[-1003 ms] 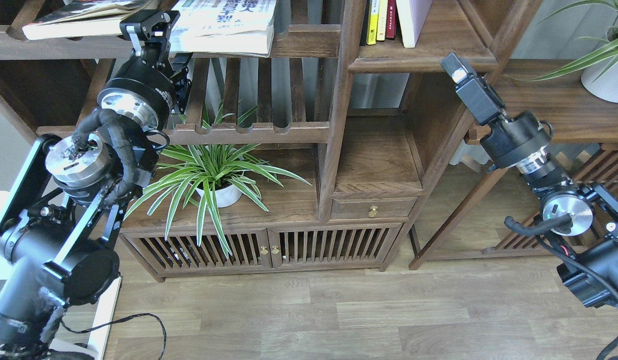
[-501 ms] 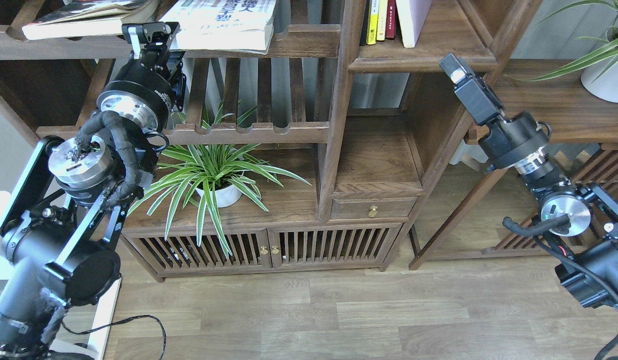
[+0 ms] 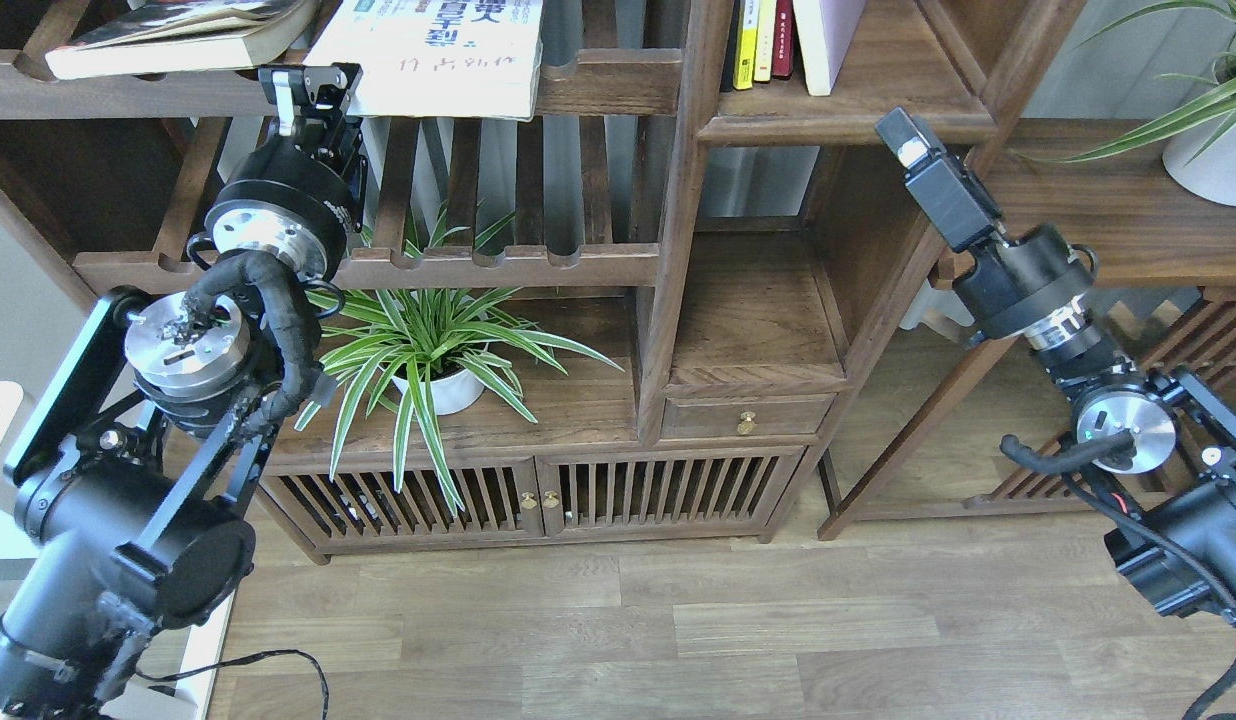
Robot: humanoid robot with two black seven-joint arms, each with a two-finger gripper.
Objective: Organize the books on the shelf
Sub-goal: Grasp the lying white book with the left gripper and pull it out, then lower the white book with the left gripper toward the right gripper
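While raised, left end effector [image 3: 312,82] under white book [image 3: 433,55]

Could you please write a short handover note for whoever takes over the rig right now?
Left gripper: at the lower left corner of the white book with blue characters; grip state unclear.
Right gripper: raised beside the bookcase, holding nothing visible; fingers not distinguishable.
Dark-covered book and the white book lie flat on the slatted rack. Pale book stands in the cubby.
Left: the two flat books are not yet shelved.
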